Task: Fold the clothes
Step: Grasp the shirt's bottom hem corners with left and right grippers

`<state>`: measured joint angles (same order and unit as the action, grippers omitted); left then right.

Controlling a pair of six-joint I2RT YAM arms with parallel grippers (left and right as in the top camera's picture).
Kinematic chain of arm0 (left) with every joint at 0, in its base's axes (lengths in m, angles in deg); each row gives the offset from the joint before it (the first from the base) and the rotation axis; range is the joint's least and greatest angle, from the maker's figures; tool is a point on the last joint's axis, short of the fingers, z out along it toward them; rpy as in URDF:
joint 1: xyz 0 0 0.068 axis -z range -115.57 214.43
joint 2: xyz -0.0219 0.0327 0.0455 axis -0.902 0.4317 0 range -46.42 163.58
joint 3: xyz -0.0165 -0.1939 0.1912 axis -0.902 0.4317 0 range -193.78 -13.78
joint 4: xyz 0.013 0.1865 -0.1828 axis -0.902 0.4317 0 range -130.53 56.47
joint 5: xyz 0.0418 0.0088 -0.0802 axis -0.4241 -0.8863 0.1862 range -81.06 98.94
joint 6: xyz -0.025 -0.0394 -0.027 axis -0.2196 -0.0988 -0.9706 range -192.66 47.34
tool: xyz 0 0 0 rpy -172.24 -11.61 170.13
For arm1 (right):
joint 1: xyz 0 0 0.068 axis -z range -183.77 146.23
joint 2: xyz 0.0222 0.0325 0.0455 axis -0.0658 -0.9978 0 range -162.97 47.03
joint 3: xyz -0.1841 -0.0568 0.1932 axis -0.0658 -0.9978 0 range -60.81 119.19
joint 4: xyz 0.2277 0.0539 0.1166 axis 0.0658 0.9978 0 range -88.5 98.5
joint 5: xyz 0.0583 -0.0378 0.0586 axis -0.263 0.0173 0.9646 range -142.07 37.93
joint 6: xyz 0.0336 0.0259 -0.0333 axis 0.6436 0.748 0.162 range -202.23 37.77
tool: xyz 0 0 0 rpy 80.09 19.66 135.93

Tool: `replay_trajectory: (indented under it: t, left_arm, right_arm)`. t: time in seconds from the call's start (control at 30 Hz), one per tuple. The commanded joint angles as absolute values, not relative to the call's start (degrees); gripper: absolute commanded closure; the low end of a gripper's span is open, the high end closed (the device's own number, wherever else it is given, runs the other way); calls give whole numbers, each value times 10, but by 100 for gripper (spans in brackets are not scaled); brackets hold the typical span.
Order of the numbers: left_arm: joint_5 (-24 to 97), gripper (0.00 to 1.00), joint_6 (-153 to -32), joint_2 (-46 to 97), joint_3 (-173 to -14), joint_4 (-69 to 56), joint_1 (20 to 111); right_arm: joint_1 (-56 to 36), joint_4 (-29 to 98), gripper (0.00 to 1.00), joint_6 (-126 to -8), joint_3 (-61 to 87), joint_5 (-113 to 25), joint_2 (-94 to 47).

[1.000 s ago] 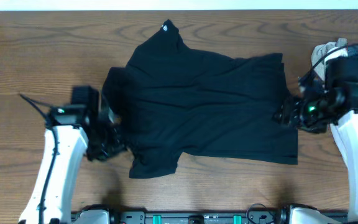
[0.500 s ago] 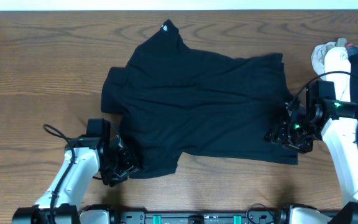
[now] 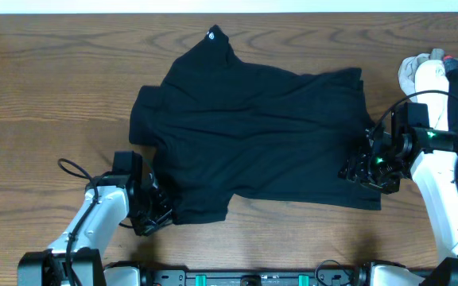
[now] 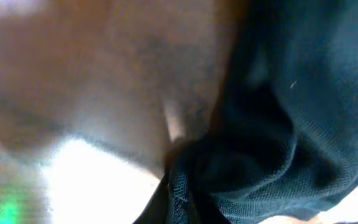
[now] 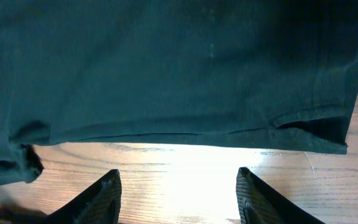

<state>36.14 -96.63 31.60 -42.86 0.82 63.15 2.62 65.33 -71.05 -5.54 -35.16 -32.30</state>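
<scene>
Black shirt [image 3: 253, 135] lies spread flat on the brown wood-grain table [image 3: 38, 95], one sleeve toward the far edge w/ a small white label [image 3: 212, 32] showing. A pale strip [image 3: 213, 5] runs beyond the table's far edge (wall or floor, can't tell). A heap of other clothes [image 3: 444, 67], white, dark & red, sits at the far right. Left gripper [image 3: 159, 210] is down at the shirt's near-left corner. Its wrist view is blurry, bunched black cloth right up vs the lens, so fingers apart or together: can't tell. Right gripper [image 5: 178, 177] has fingers wide apart, holding nothing, over glare-lit bare wood just short of the shirt's edge.
</scene>
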Motion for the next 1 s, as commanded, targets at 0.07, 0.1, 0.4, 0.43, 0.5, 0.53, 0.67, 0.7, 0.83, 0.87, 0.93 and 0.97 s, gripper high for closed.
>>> replay_trajectory:
  t: [0.07,0.1,0.4,0.43,0.5,0.53,0.67,0.7,0.83,0.87,0.93,0.97]
  left_arm:
    - [375,94,-946,308,-472,100,633]
    - [375,94,-936,300,-487,122,633]
    - [372,94,-923,192,-578,202,632]
    - [366,94,-923,181,-583,206,633]
    - [349,94,-925,163,-588,214,632]
    - [343,94,-926,155,-590,216,632]
    - [340,94,-929,137,-590,218,632]
    - [340,94,-929,137,-590,221,632]
    - [340,94,-929,137,-590,228,632]
    - [340,94,-929,137,-590,229,632]
    - [340,94,-929,137,-590,232,632]
    - [340,94,-928,137,-590,235,632]
  right_arm:
    - [21,659,38,-701,-58,-373,-321]
    - [21,657,37,-693,-58,-382,-321]
    - [30,637,20,-608,-87,-441,-325]
    - [33,629,18,-603,-99,-443,-325]
    - [38,614,19,-590,-124,-442,-326]
    - [42,606,20,-581,-139,-441,-326]
    - [56,568,26,-557,-189,-442,-328]
    - [58,557,26,-549,-198,-442,-328]
    - [64,494,31,-505,-238,-443,-329]
    - [64,482,32,-494,-246,-444,-329]
    - [64,461,34,-484,-258,-446,-329]
    - [64,452,35,-478,-264,-454,-329]
